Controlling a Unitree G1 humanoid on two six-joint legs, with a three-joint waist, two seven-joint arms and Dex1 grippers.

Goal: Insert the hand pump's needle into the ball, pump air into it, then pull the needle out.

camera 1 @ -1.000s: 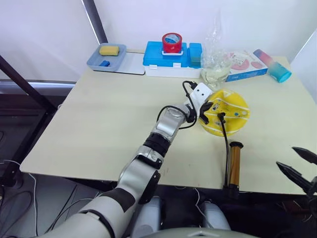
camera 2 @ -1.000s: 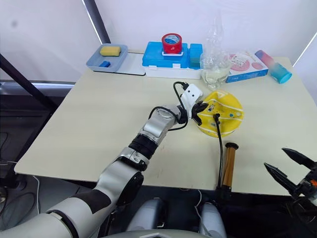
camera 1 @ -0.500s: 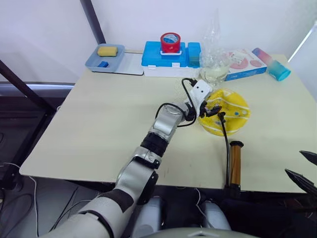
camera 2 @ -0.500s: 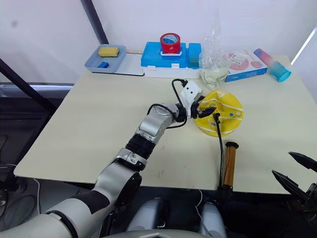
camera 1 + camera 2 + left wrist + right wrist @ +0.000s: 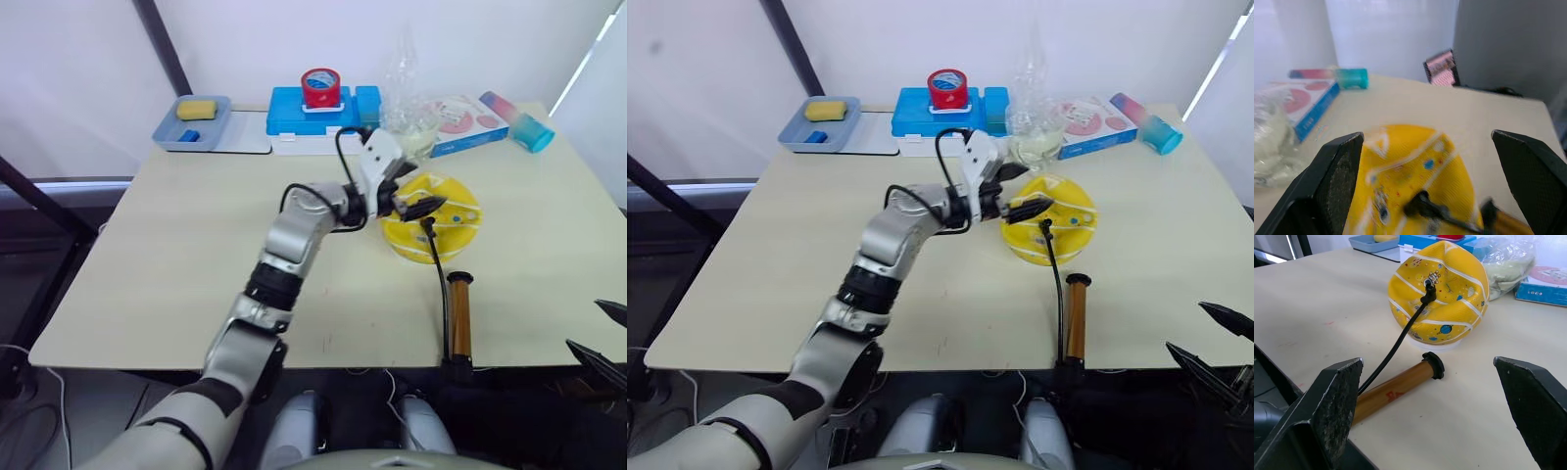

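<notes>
Left eye view: the ball (image 5: 431,217), dented and yellow, sits on the bench (image 5: 176,264) right of centre, about midway back. The left gripper (image 5: 416,203) hovers over the ball's near-left side, fingers apart, holding nothing. The hose (image 5: 443,284) runs from the ball's top down to the hand pump (image 5: 458,315), which lies flat near the bench's front edge. The right gripper (image 5: 602,338) sits off the front right corner, fingers apart, well away from the pump.

Right eye view: same layout; a red tape roll (image 5: 944,86) sits on a blue box (image 5: 950,110) at the back, and a clear plastic bag (image 5: 1036,132) lies just behind the ball.

Left wrist view: both fingers (image 5: 1334,188) spread wide, straddling the ball's top; the black needle fitting (image 5: 1422,205) appears seated in the ball's surface.

Right wrist view: gives what the head views do not — the fitting (image 5: 1428,290) entering the ball near its top, and the ball resting on a pale ring base (image 5: 1435,343).

Risks, judged: the ball is soft and dented, so a squeeze from the left gripper may roll it off the ring or tilt the needle and work it loose. The pump lies free; pulling its handle one-handed may drag the hose and yank the needle out early.
</notes>
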